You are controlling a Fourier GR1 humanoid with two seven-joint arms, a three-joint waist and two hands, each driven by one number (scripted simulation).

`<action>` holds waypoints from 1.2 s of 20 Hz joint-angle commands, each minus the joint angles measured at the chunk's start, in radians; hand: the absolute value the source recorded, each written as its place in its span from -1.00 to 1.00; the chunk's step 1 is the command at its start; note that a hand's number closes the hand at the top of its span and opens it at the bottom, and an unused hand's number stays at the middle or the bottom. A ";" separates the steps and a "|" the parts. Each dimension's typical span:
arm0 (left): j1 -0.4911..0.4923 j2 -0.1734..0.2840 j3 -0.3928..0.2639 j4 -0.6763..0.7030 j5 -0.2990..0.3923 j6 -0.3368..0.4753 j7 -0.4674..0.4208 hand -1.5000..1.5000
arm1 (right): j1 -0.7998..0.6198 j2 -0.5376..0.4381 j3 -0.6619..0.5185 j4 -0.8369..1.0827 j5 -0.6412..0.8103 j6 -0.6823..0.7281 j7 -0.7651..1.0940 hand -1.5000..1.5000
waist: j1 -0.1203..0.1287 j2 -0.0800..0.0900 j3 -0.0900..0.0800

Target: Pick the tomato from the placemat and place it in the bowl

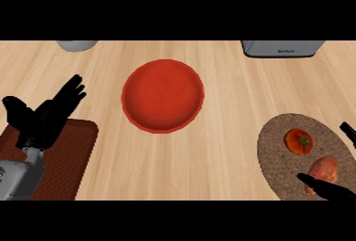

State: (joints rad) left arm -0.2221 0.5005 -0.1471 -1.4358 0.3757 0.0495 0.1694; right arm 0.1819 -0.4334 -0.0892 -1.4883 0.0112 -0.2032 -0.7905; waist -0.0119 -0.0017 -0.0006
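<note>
The small red tomato with a green stalk (299, 141) lies on the round, grey-brown woven placemat (274, 150) at the right of the pale wooden desk (230, 155), well apart from the wide, shallow red bowl (163, 96) that sits near the middle. Just beside the tomato, nearer the robot, lies a reddish-brown oblong vegetable (323, 170), perhaps a sweet potato.

The step in hand looks like the reach for the tomato, with nothing yet grasped. To do it well, the right hand (332, 189) should come over the oblong vegetable without nudging it, settle with the thumb on one side of the tomato and the fingers on the other, and curl only once the fruit is centred, since a round thing may roll off the mat.

The right hand enters at the lower right corner: a dark part points up and left across the vegetable's near end, and another tip (348, 132) shows at the right edge. It holds nothing; its spread looks wide.

The left hand (43, 115) rests at the left, fingers straight and up, above a dark brown rectangular mat (76, 155).
</note>
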 commanded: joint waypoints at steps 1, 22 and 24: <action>-0.002 -0.015 0.002 0.018 -0.018 0.008 -0.006 0.00 | 0.068 -0.097 -0.016 -0.132 0.108 -0.071 0.197 -1.00 | -0.007 -0.001 -0.003; -0.011 -0.045 0.038 -0.093 -0.040 -0.014 0.112 0.00 | -0.011 -0.265 0.238 -0.654 0.500 0.339 1.280 -1.00 | 0.013 0.000 0.000; 0.010 -0.026 0.077 -0.024 -0.022 -0.083 0.051 0.00 | -0.029 -0.272 0.215 -0.650 0.493 0.392 1.333 -1.00 | 0.011 0.001 0.000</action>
State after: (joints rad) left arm -0.2168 0.4622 -0.1099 -1.4778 0.3368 0.0108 0.2211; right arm 0.1681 -0.7163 0.1145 -2.1065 0.4752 0.1174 0.4314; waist 0.0022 -0.0002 -0.0012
